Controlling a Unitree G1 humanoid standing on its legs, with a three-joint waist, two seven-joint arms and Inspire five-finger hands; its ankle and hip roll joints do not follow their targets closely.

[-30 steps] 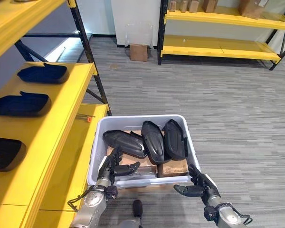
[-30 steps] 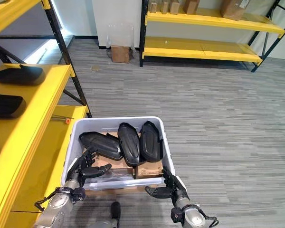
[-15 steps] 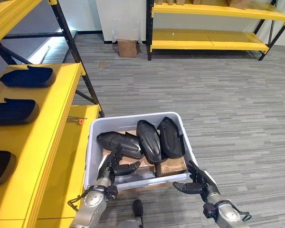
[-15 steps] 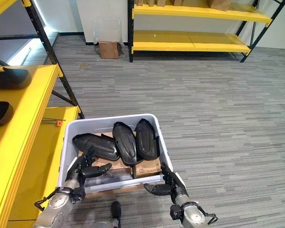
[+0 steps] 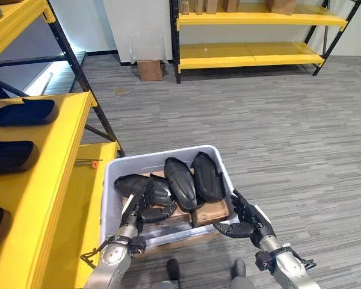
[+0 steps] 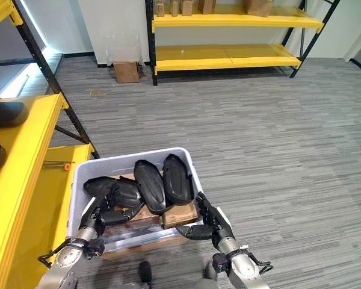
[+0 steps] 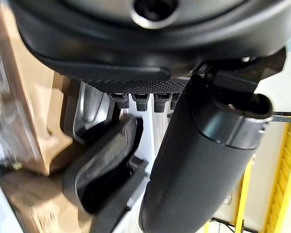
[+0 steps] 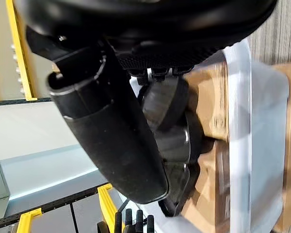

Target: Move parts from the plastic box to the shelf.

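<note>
The left hand has crept further over the plastic box (image 5: 111, 180) at lower centre: it now hovers open, fingers apart, above the leftmost of the black parts (image 5: 186, 180) inside, while the right hand (image 5: 245, 221) spreads its fingers beside the box's right rim. Cardboard boxes (image 5: 209, 211) lie beneath the parts; their print is unreadable. At left, the yellow shelf (image 5: 42, 174) has bare room along its edge; open grey floor (image 5: 289, 132) stretches right.

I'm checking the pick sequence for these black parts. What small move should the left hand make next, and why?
Probably close the left hand on the leftmost black part in the plastic box: its open fingers already hover over it. The right hand waits open at the box's right side.
</note>
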